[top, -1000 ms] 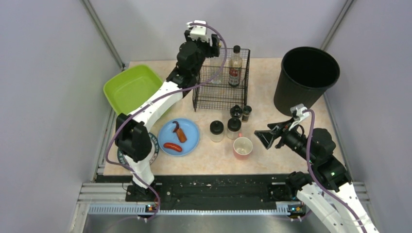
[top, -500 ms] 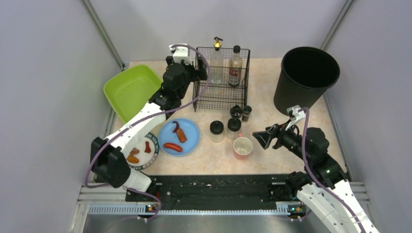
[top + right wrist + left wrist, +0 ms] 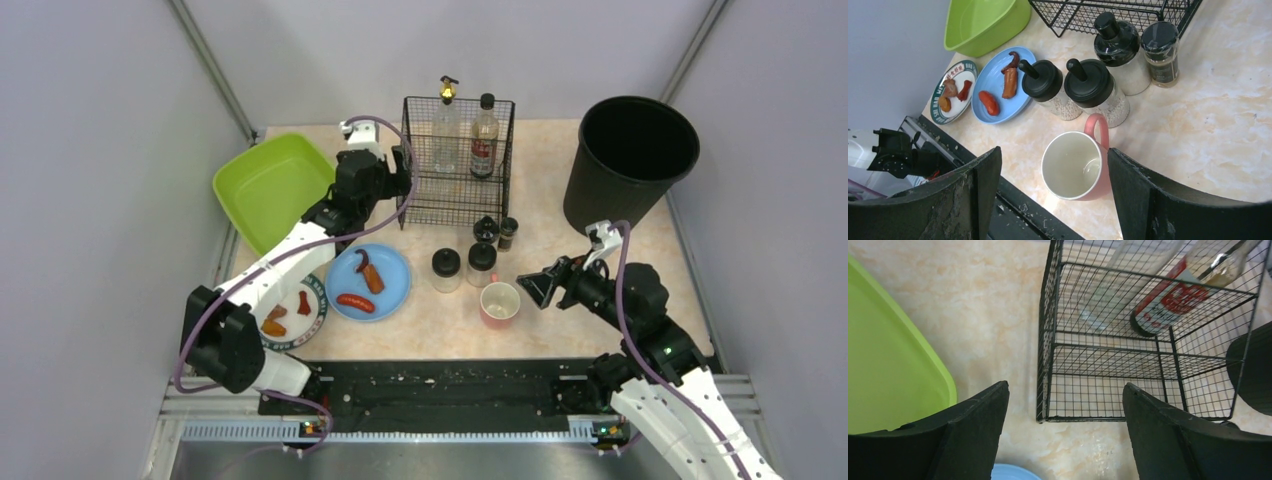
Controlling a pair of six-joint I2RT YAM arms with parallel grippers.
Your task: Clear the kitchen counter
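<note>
Beige-pink mottled stone-look tabletop (image 3: 440, 325) lies below both arms, untouched. Left fingers (image 3: 968, 435) spread wide, empty, above bare tabletop between lime-green square tub (image 3: 270, 185) and black wire basket (image 3: 1098, 347), by basket's near left corner. Right fingers (image 3: 963, 200) spread, empty, above pink ceramic mug (image 3: 1075, 167). One second ago left fingers were high over basket's far side; now lower, left of it. Right fingers moved slightly toward mug.

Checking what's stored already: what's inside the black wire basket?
Two bottles: a clear bottle with a gold top and a red-labelled bottle. Nothing else shows through the basket.
</note>
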